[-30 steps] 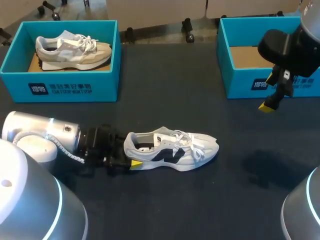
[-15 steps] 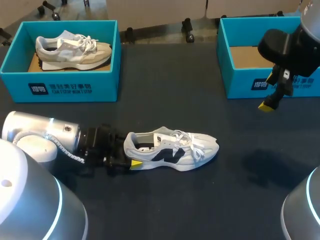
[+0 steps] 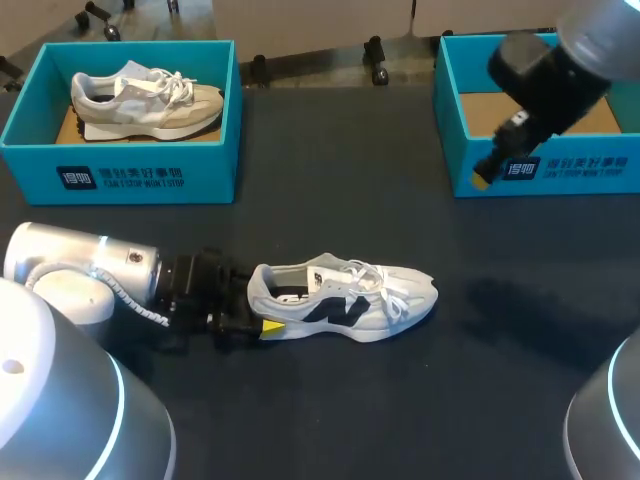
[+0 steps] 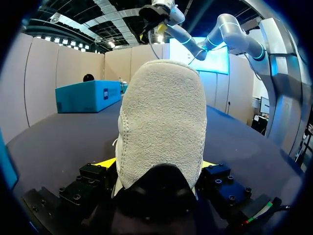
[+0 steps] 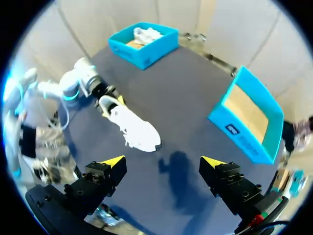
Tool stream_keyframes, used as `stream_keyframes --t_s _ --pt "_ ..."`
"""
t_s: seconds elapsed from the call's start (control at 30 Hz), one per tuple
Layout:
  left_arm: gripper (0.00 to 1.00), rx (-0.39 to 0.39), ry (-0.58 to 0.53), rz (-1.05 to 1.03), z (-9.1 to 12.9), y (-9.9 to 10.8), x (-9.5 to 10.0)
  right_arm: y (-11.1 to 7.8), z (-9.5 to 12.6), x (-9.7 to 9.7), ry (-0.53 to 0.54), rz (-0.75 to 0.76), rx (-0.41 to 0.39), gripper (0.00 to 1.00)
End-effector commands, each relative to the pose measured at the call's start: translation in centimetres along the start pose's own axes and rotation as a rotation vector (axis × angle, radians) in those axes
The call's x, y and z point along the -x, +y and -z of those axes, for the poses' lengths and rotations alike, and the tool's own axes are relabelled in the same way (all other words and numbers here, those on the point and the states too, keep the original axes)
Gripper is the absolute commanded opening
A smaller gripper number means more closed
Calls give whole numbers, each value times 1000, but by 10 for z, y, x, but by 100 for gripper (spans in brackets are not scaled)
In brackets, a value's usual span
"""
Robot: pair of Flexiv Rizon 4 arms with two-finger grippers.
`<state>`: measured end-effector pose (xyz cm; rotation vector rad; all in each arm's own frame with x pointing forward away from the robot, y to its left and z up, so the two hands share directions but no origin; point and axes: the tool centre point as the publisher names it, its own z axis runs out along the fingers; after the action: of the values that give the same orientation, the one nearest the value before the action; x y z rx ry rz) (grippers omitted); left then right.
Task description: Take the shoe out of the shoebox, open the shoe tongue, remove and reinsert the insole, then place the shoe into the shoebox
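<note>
The shoe (image 3: pixel 345 298) lies upright, long axis left-to-right, toe pointing right

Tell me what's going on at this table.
The left end effector is shut on the heel of a white shoe, which lies on its sole on the table, outside any box. The right end effector is open and holds nothing, raised above the table near the empty shoebox on the right. A second shoe sits in the other shoebox on the left, with no end effector near it.
</note>
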<state>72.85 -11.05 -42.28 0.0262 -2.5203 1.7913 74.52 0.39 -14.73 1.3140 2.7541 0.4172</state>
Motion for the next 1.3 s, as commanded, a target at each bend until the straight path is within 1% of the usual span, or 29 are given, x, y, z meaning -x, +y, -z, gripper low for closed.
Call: stream_keyframes --t_s 0.03,0.2,0.27,0.47,0.7,0.83,0.93,0.97,1.03,1.13,1.2,1.23,1.3 --pt "0 0 2 1 0 1 3 30 -5 -16 -26 -150 -118 100" --pt "0 0 2 1 0 1 3 43 -19 -34 -58 -252 -104 100" --pt "0 0 2 1 0 1 3 48 -23 -43 -74 -282 -113 100" --pt "0 0 2 1 0 1 3 60 -34 -64 -95 -309 -134 100" --pt "0 0 2 1 0 1 3 61 -52 -82 -66 -329 -149 100" --pt "0 0 2 1 0 1 3 65 -61 -98 -53 -331 -173 100" --pt "0 0 2 1 0 1 3 62 -67 -108 -42 -327 -189 100" --pt "0 0 2 1 0 1 3 63 -69 -112 -42 -324 -181 100" --pt "0 0 2 1 0 1 3 62 -73 -118 -61 -319 -216 100" --pt "0 0 2 1 0 1 3 58 -79 -124 -84 -321 -227 100" --pt "0 0 2 1 0 1 3 57 -83 -127 -112 -315 -263 100" --pt "0 0 2 1 0 1 3 57 -84 -128 -144 -311 -291 100" --pt "0 0 2 1 0 1 3 57 -84 -128 -144 -311 -291 100"
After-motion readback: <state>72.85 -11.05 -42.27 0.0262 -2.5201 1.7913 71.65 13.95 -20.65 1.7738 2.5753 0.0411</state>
